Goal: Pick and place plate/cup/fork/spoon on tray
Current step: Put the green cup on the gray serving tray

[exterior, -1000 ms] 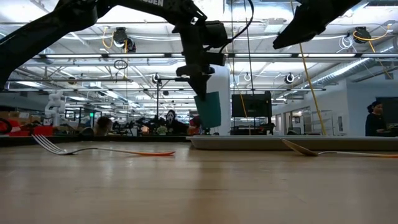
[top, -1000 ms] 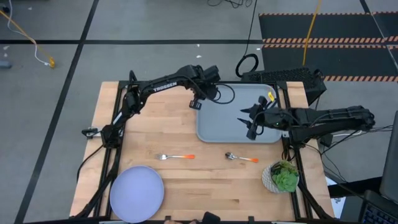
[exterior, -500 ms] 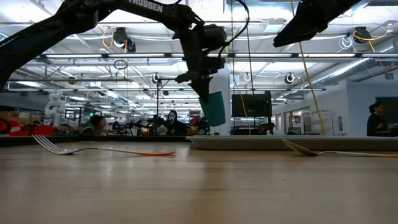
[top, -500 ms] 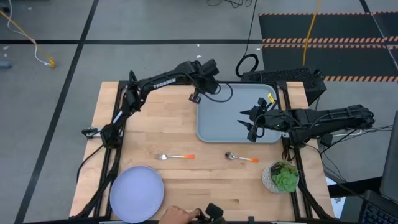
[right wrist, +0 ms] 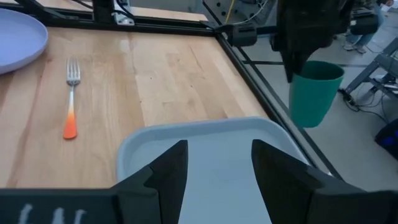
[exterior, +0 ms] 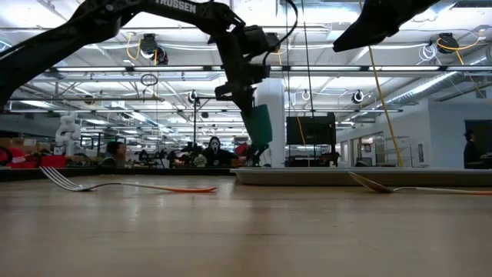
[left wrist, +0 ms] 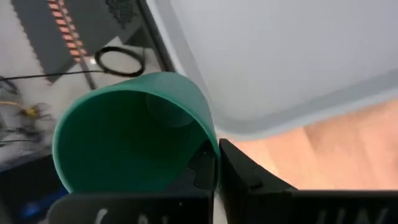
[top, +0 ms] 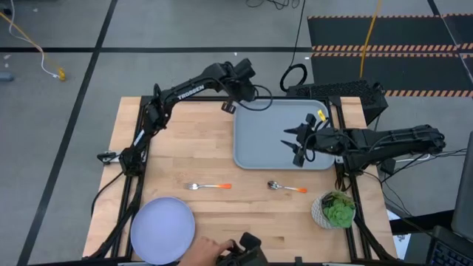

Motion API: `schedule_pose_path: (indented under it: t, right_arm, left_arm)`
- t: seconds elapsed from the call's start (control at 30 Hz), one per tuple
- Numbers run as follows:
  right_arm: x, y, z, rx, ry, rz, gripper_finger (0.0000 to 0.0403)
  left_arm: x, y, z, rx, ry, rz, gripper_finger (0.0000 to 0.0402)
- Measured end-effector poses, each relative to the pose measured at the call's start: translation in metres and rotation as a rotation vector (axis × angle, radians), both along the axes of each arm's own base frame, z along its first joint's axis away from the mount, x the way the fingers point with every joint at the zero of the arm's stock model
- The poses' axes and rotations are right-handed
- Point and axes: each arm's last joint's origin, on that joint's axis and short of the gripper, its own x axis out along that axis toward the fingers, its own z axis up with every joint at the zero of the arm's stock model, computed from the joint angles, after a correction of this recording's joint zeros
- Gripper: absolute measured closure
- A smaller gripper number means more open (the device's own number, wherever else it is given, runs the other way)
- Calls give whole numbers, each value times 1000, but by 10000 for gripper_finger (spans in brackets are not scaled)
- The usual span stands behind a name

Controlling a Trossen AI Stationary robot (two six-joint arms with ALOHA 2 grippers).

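My left gripper (top: 232,103) is shut on the dark green cup (left wrist: 134,134) in the air beside the far left corner of the grey-blue tray (top: 259,148). The cup also shows in the low view (exterior: 257,125) and the right wrist view (right wrist: 316,90). My right gripper (right wrist: 217,168) is open and empty above the tray's right half (top: 297,145). The fork (top: 208,186) and the spoon (top: 287,188) lie flat on the table near the tray's near side. The lavender plate (top: 162,220) lies at the near left. My left gripper holds the cup by its wall at the rim (left wrist: 208,146), one finger (left wrist: 202,167) inside the cup and one finger (left wrist: 249,180) outside. The fingers come from above, pointing down. The cup hangs below them, mouth up, a little tilted, clear of table and tray.
A white bowl of green leaves (top: 336,209) stands at the near right, beside the spoon. A person's hand (top: 211,251) with a dark object shows at the table's near edge. Bare wood lies between the tray and the plate.
My left gripper has carried the cup a little toward the table's far edge and slightly up, still beside the tray's far left corner. A person's hand has come in at the near edge.
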Motion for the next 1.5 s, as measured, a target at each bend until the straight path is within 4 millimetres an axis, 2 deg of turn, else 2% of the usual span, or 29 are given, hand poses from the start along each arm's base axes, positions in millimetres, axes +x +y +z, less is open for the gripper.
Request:
schedule_pose_path:
  t: [0.13, 0.33, 0.43, 0.77, 0.97, 1.2, 1.33, 1.5]
  right_arm:
    - [0, -1, 0, -1, -2, -4, 232]
    - [0, -1, 0, 11, -2, -8, 232]
    - [-1, -1, -3, 39, 13, -24, 232]
    - [-8, -1, -24, 168, 160, -125, 232]
    - [-2, 2, -50, 229, 332, 25, 232]
    - [8, 4, -83, 263, 606, 30, 232]
    - [13, 5, -100, 258, 730, 19, 232]
    - [17, 16, -112, 275, 827, 86, 232]
  left_arm:
    - [0, -3, -8, -115, -18, 1, 397]
    - [2, -9, -29, -149, 32, 17, 393]
    - [4, -11, -31, -98, 61, 66, 397]
    - [8, -31, 3, -25, 14, 96, 397]
    - [1, -45, 28, -23, -20, 85, 387]
    - [-15, -54, 52, -71, -60, 116, 392]
    - [-21, -56, 55, -100, -40, 137, 389]
    - [-29, -58, 51, -147, 36, 174, 394]
